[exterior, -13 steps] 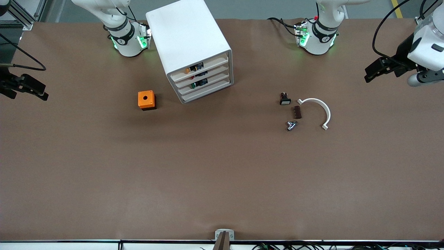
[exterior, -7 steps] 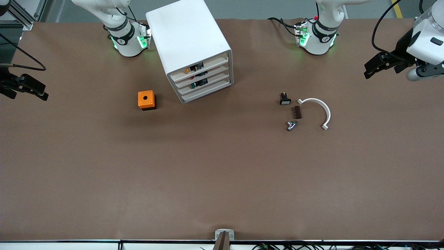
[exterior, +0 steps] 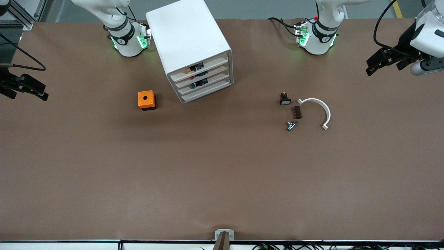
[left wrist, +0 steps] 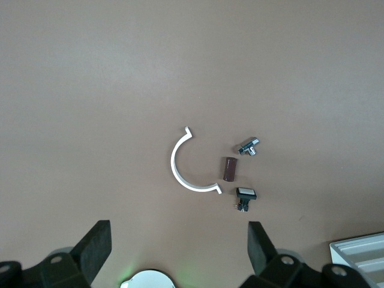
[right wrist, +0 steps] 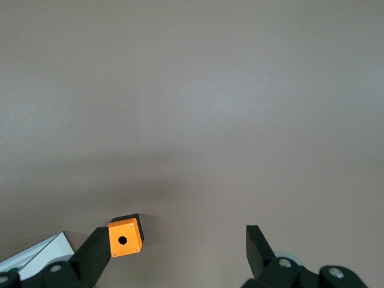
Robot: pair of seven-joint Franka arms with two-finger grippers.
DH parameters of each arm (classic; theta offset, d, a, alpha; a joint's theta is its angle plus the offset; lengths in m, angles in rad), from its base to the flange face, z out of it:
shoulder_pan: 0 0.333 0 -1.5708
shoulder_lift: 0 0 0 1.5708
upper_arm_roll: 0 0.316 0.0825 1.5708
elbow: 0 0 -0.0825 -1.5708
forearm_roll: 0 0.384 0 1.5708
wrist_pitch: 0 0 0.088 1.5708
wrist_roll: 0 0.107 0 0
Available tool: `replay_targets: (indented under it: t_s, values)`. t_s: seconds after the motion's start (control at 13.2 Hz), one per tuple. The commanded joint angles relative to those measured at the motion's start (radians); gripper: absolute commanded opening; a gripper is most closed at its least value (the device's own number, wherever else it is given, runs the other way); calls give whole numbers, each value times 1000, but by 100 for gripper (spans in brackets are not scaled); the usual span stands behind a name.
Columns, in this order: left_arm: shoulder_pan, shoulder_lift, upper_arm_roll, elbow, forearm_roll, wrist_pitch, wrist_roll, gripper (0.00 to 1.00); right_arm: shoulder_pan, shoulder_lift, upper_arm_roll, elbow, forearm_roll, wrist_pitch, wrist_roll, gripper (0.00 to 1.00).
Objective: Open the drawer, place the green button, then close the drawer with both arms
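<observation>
1. From the high front camera, I see the white cabinet (exterior: 193,48) standing on the brown table (exterior: 222,173), close to my right arm's base.
2. It has four drawers stacked up, and all four look pushed in. The drawer (exterior: 205,83) I care about is third from the top.
3. The green button (exterior: 193,84) sits inside that drawer. I can see only a bit of its green cap through the front.
4. An orange box (exterior: 146,100) with a hole stands beside the cabinet, toward my right arm's end of the table.
5. Toward my left arm's end lie a black button with a white cap (exterior: 284,99), a small brown block (exterior: 297,112), a little metal piece (exterior: 291,125) and a curved white clip (exterior: 319,110), all near each other.
6. My left gripper (exterior: 376,65) hangs up in the air over my left arm's end of the table.
7. My right gripper (exterior: 33,88) hangs over my right arm's end of the table.
8. In my left wrist view, my fingers (left wrist: 93,249) are spread wide and hold nothing. Below them are the clip (left wrist: 183,171), the block (left wrist: 230,168), the metal piece (left wrist: 249,146) and the white-capped button (left wrist: 245,195).
9. In my right wrist view, my fingers (right wrist: 257,246) are wide apart and hold nothing too. The orange box (right wrist: 125,237) sits by one finger, and a corner of the cabinet (right wrist: 33,255) shows at the edge.
</observation>
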Motion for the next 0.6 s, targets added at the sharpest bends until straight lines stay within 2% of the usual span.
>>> replay_targets:
  t_s: [0.0, 0.53]
  values:
    - [11, -6, -9, 7, 20, -6, 20, 100, -13, -23, 9, -23, -2, 2, -12, 100]
    - [5, 17, -14, 16, 20, 5, 20, 100, -18, -23, 7, -25, -2, 2, -12, 100]
